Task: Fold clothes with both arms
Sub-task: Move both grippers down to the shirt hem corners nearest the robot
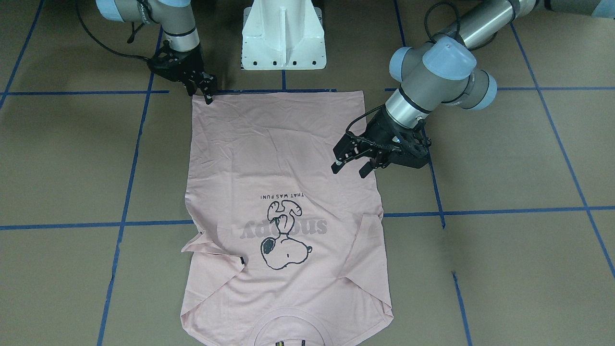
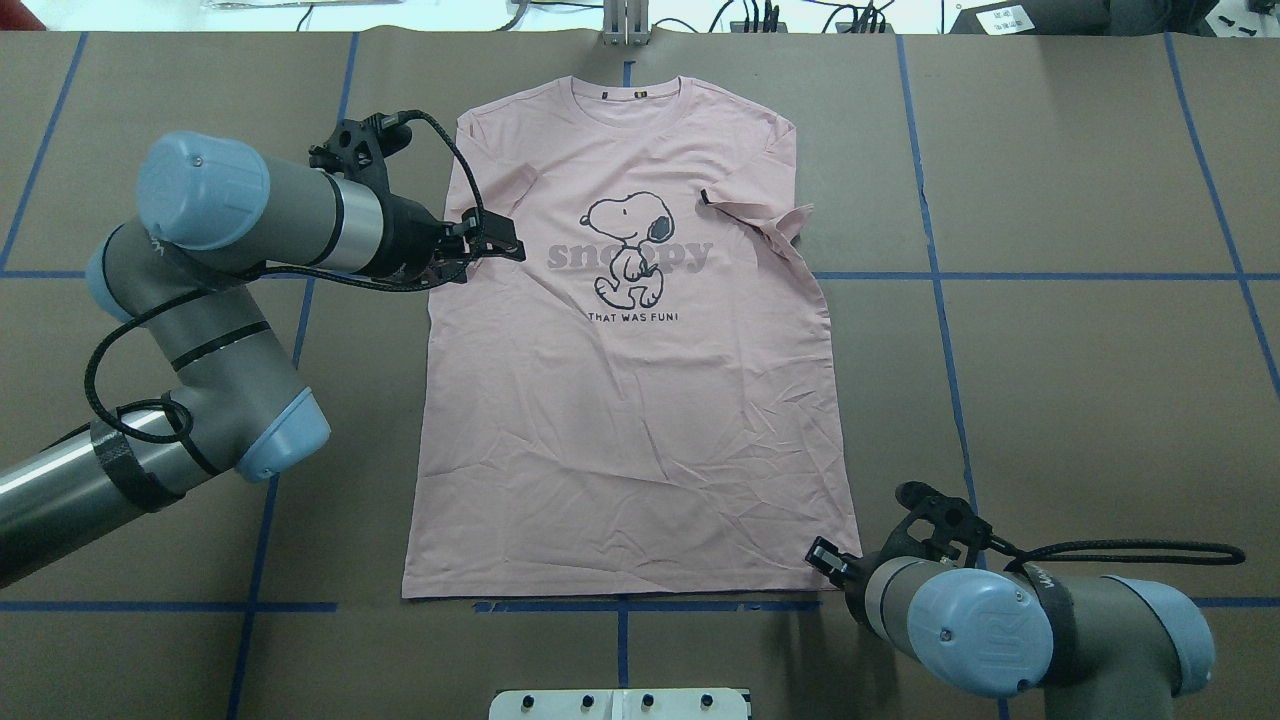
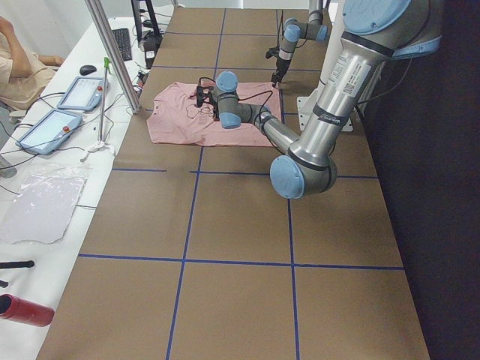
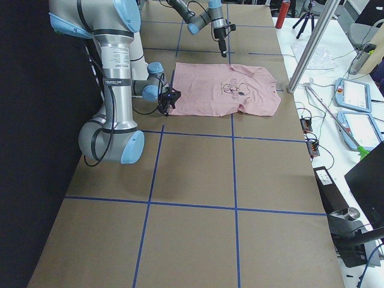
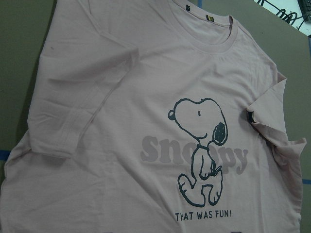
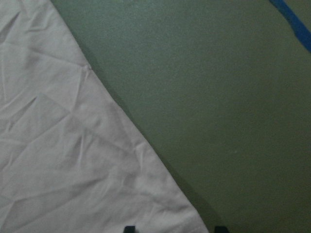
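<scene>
while the pale pink t-shirt (image 1: 269, 144) lies flat and print-up on the brown table (image 1: 519, 158), collar away from the robot and both sleeves folded inward, the left gripper (image 1: 350, 169) is at the shirt's side edge with its jaws spread wide, and the right gripper (image 1: 204, 94) is down at the near hem corner, fingers apart with the corner between them

A pale pink short-sleeved T-shirt (image 2: 620, 400) lies flat, print up, showing a black-outline Snoopy over grey "snoopy" lettering, with both sleeves folded inward. One hem corner sits between the spread fingers of the right gripper (image 1: 209, 95). The left gripper (image 1: 350, 169), fingers also apart, is over the shirt's side edge with the print just ahead. The silver-grey left arm (image 2: 250, 210) and right arm (image 2: 1100, 620) have light-blue joint caps.
</scene>
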